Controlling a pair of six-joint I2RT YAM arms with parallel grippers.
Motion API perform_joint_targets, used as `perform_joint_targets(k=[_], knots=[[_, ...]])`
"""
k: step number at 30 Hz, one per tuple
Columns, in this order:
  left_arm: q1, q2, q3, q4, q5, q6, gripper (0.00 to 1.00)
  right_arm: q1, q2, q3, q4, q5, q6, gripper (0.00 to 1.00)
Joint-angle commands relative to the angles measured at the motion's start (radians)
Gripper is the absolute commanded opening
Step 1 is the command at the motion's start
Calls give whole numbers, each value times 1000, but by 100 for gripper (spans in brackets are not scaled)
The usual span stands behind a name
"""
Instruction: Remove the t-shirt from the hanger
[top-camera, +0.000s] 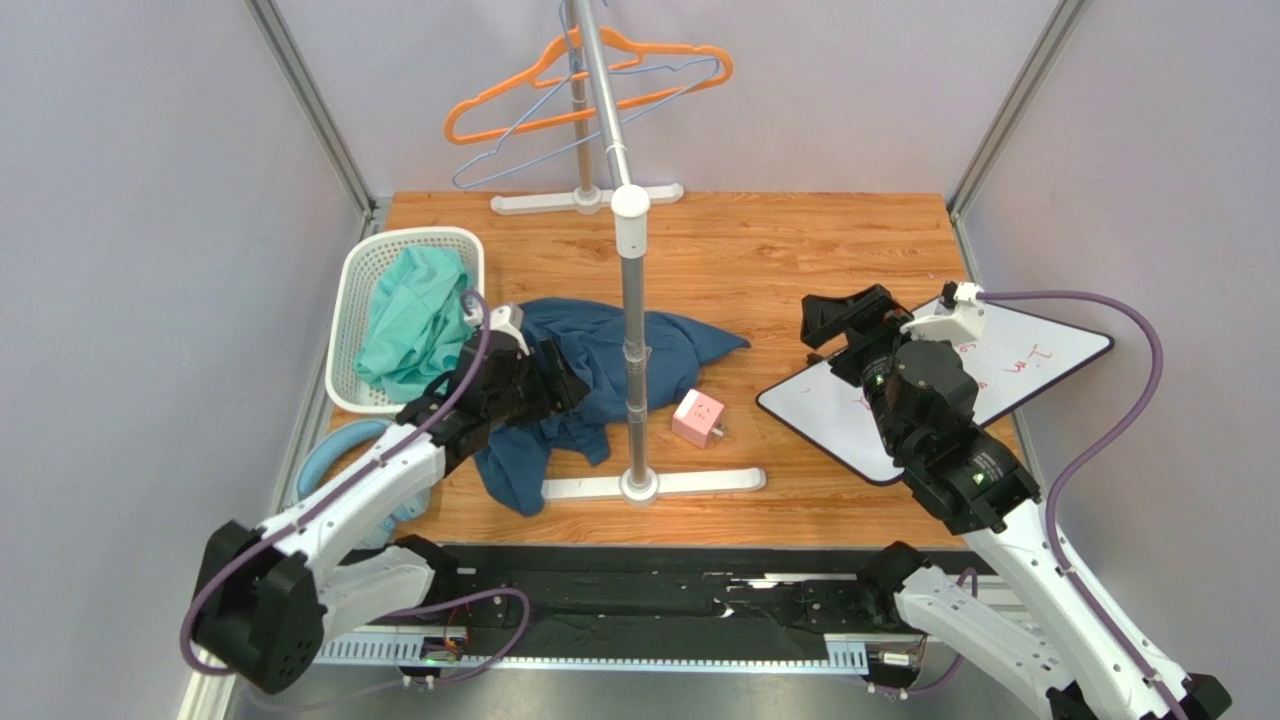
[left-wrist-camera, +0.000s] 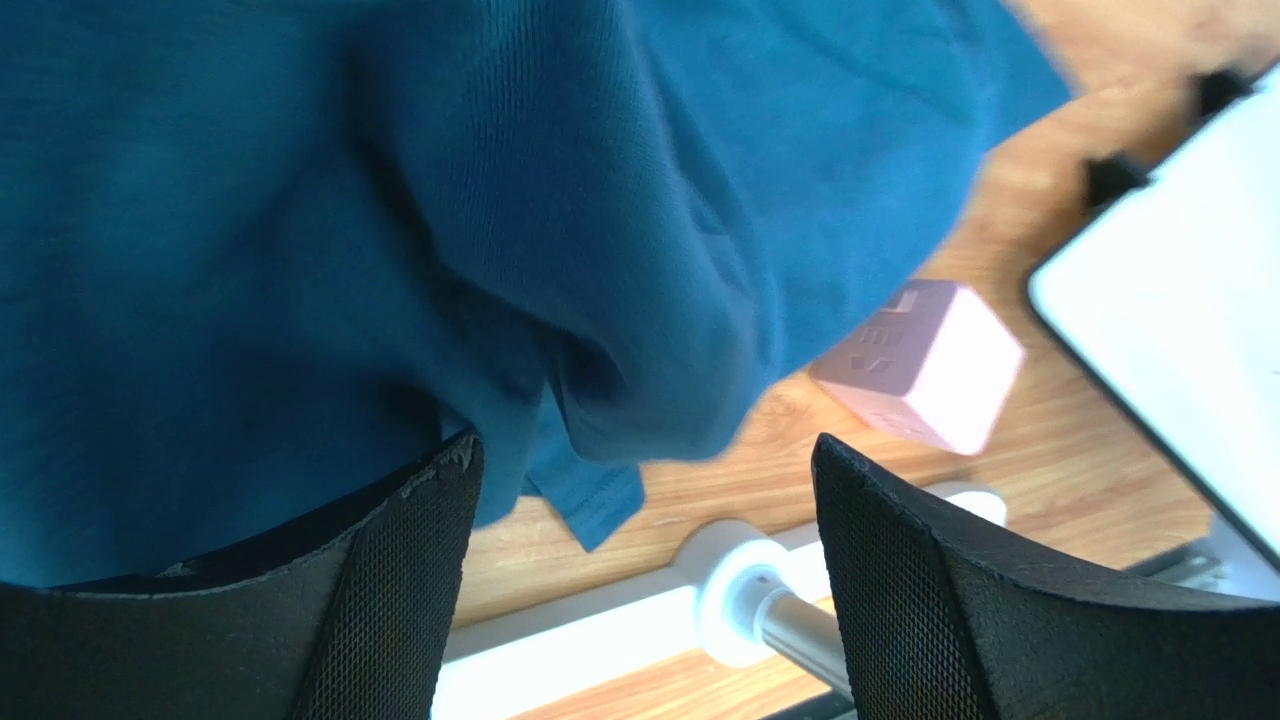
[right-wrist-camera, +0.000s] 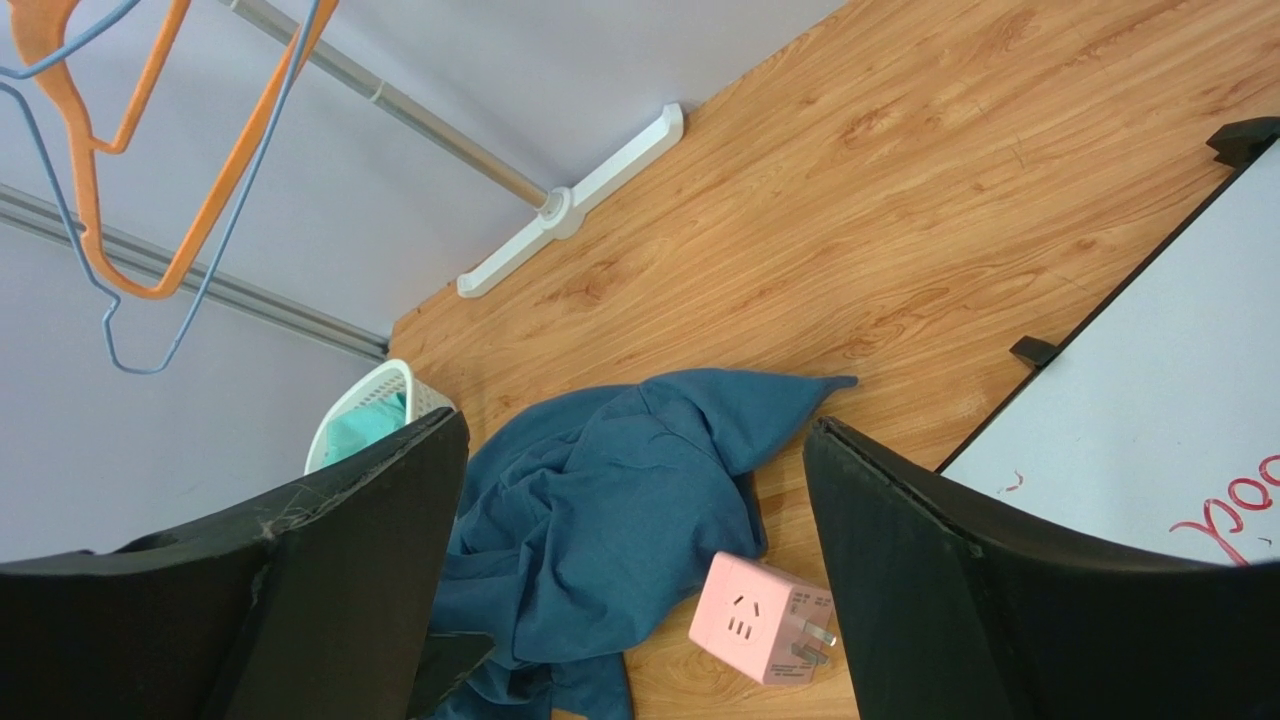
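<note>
Already clear of both hangers, the dark teal t-shirt (top-camera: 579, 342) lies crumpled on the wooden table (top-camera: 781, 255). It is gathered round the near rack upright (top-camera: 634, 300), between the white basket (top-camera: 361, 270) and the pink power cube (top-camera: 699, 417). The orange hanger (top-camera: 601, 83) and the blue wire hanger (top-camera: 519, 143) hang bare at the far end of the rack.

Left gripper (top-camera: 559, 387): fingers spread, tips at the near part of the cloth. Its wrist view shows fabric against the left finger (left-wrist-camera: 406, 555) but nothing pinched.

Right gripper (top-camera: 845, 315): likewise spread and empty, poised over the whiteboard (top-camera: 1022, 368), well apart from the shirt.

Judged step: taking a fresh grip on the shirt with the left gripper. To do it well, lower the open left jaws onto the cloth and close on a fold, so that it sits firmly between the fingers. Steer clear of the upright and of the rack's white foot (top-camera: 654, 483) just beside the fingers, and avoid nudging the cube.
</note>
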Motion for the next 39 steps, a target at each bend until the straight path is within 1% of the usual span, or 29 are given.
perform_joint_targets(k=[1, 4, 5, 6, 7, 9, 10, 13, 16, 17, 19, 20, 21, 23, 24, 26, 27, 28, 29, 33, 35, 36, 37, 39], knots=[[-20, 177, 66, 107, -51, -40, 85, -1, -29, 2, 30, 11, -13, 88], [-20, 347, 194, 50, -81, -33, 87, -1, -38, 8, 13, 18, -19, 88], [-20, 393, 219, 35, -87, -36, 88, -1, -42, 8, 11, 18, -22, 89], [-20, 471, 239, 25, -91, -38, 88, -1, -46, 5, 10, 20, -23, 89], [-22, 507, 274, 15, -111, -41, 88, -1, -49, 4, 10, 23, -24, 89], [-20, 584, 296, 15, -130, -44, 88, 1, -53, -1, 7, 21, -23, 89], [-20, 601, 306, 15, -145, -46, 87, -2, -53, -5, 5, 20, -21, 89], [-20, 612, 279, 53, -148, -56, 79, -2, -52, -4, 1, 17, -27, 89], [-20, 554, 221, 106, -150, -53, 48, -2, -58, -4, -2, 26, -33, 89], [-20, 531, 212, 110, -151, -50, 24, -2, -56, -5, -1, 26, -32, 89], [-20, 449, 187, 104, -139, -30, 16, -2, -53, -4, -2, 24, -29, 89], [-20, 414, 179, 99, -128, -20, 0, -2, -50, -2, -1, 23, -29, 90], [-20, 338, 172, 96, -116, 8, 0, -4, -50, -1, -2, 21, -27, 90], [-20, 247, 147, 79, -102, 25, 0, -2, -47, 2, -2, 15, -24, 90], [-20, 149, 138, 70, -110, 29, 0, -2, -47, 2, -1, 12, -23, 90], [-19, 46, 123, 24, -131, 37, 0, -2, -49, 1, -1, 4, -21, 90], [-17, -52, 119, 7, -137, 45, 0, -2, -49, 2, 2, 4, -21, 90], [-13, -100, 119, -23, -145, 49, 0, -2, -50, 4, 2, 1, -21, 90], [-7, -181, 122, -43, -147, 58, 0, -2, -52, 4, 1, 1, -18, 90], [59, -324, 187, -166, -151, 86, 0, -3, -52, 5, 1, -3, -21, 90], [124, -368, 257, -250, -159, 115, 0, -2, -53, 5, 1, -6, -19, 90], [147, -378, 285, -290, -163, 126, 0, -2, -53, 5, 1, -6, -19, 90], [191, -382, 337, -304, -171, 138, 0, -2, -53, 5, 2, -9, -19, 90], [237, -376, 395, -339, -174, 170, 0, -2, -52, 5, 2, -9, -19, 90]])
